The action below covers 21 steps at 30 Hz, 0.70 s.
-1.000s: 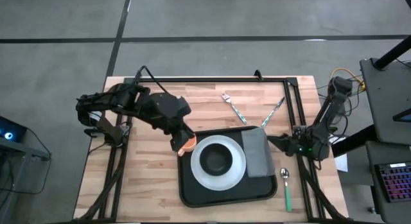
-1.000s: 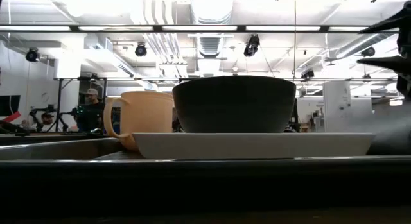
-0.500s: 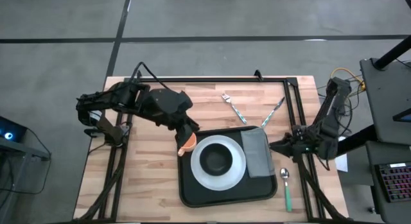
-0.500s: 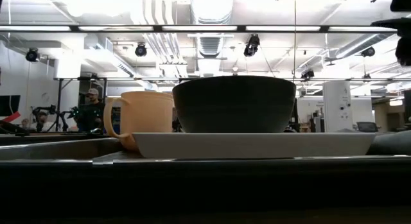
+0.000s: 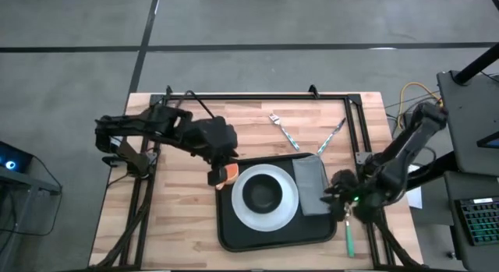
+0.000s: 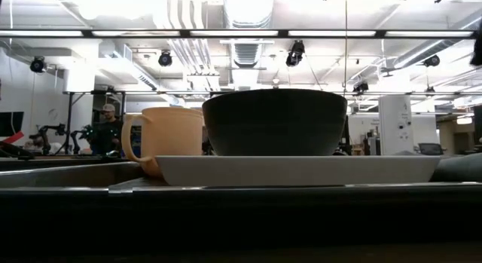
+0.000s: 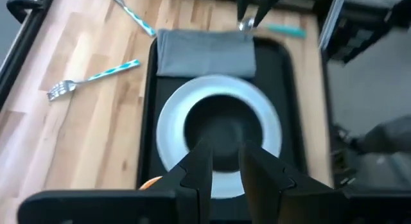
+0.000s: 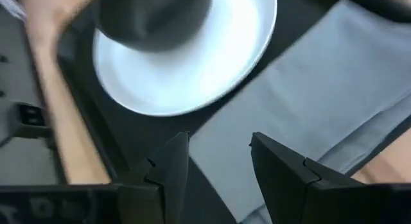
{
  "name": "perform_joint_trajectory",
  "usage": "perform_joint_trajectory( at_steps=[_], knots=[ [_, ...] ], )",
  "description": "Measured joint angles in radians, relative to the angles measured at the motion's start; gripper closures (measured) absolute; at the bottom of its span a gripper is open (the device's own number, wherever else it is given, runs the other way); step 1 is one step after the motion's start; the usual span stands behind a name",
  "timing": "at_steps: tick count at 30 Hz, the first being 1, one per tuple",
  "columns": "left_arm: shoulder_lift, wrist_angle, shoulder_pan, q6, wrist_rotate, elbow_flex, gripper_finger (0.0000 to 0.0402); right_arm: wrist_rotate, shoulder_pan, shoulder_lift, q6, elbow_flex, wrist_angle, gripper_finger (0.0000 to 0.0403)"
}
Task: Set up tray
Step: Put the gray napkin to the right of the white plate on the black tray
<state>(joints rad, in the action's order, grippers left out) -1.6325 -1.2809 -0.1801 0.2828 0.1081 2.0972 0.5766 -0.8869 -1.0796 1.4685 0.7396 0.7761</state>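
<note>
The black tray (image 5: 234, 229) lies on the wooden table. On it a white plate (image 5: 290, 200) carries a black bowl (image 5: 263, 192). A folded grey cloth (image 5: 312, 185) lies on the tray's right part. An orange cup (image 5: 228, 175) stands on the tray's far left corner, also in the low view (image 6: 169, 139). My left gripper (image 7: 225, 166) is open and empty above the cup, which shows beside its fingers (image 7: 151, 182). My right gripper (image 8: 221, 153) is open and empty over the cloth's near right edge (image 5: 337, 196).
A fork (image 5: 284, 129) and a knife (image 5: 331, 137) with teal handles lie on the table beyond the tray. A green-handled spoon (image 5: 348, 229) lies to the right of the tray, close by my right gripper. A black frame (image 5: 257, 97) runs along the table's edges.
My right gripper has gone toward the table's near edge, to above the cloth's near right edge. The cup, plate and bowl have stayed where they were.
</note>
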Motion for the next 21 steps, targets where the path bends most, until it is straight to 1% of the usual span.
perform_joint_trajectory(
  at_steps=[4,8,10,13,15,19,21],
  knots=[
    [0.017,0.075,0.007,-0.037,0.000,-0.135,0.0343,-0.051,0.063,-0.105,-0.028,-0.028,-0.137,0.0246],
    [0.046,0.169,0.012,-0.026,-0.003,-0.275,0.0343,-0.103,0.109,-0.182,-0.071,-0.037,-0.195,0.0246],
    [0.063,0.204,0.011,0.000,-0.004,-0.334,0.0343,-0.106,0.116,-0.212,-0.083,-0.037,-0.216,0.0246],
    [0.089,0.236,0.011,0.054,-0.005,-0.401,0.0343,-0.110,0.115,-0.256,-0.081,-0.041,-0.219,0.0246],
    [0.117,0.255,0.007,0.081,-0.005,-0.435,0.0343,-0.136,0.115,-0.279,-0.077,-0.047,-0.214,0.0247],
    [0.186,0.312,-0.005,0.098,-0.005,-0.497,0.0343,-0.185,0.116,-0.324,-0.068,-0.063,-0.215,0.0251],
    [0.221,0.350,-0.005,0.112,-0.008,-0.524,0.0343,-0.196,0.116,-0.339,-0.062,-0.069,-0.247,0.0252]
  ],
)
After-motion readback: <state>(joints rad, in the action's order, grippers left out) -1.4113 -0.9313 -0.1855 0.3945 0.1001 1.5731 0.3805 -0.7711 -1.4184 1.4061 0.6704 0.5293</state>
